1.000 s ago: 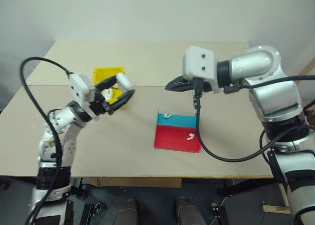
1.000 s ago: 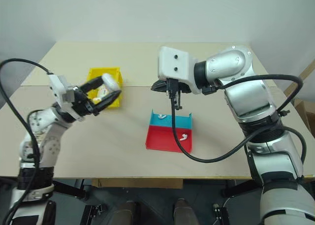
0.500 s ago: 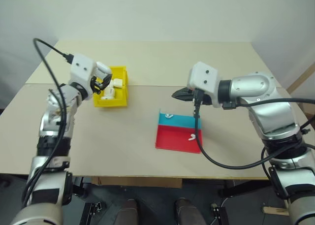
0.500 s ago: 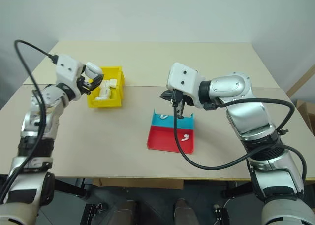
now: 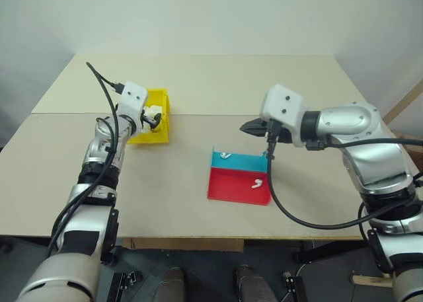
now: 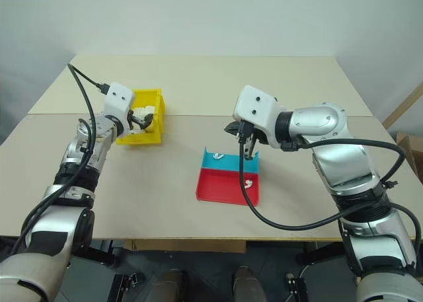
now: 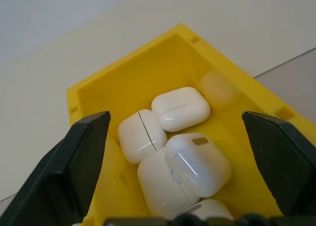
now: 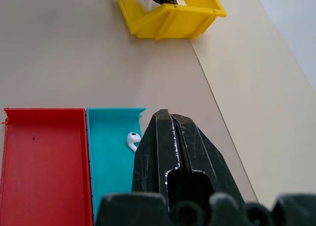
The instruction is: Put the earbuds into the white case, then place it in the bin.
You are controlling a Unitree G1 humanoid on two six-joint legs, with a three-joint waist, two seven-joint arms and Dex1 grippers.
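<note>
Left fingers (image 7: 89,157) newly spread over bin (image 7: 163,63)

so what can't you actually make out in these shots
- How many white cases the bin holds: left wrist view, the lowest ones are cut off by the picture edge and overlap.
- Bin contents in the left eye view: left end effector covers them.
- Earbud in the blue tray compartment: right wrist view, right end effector partly hides it.
</note>
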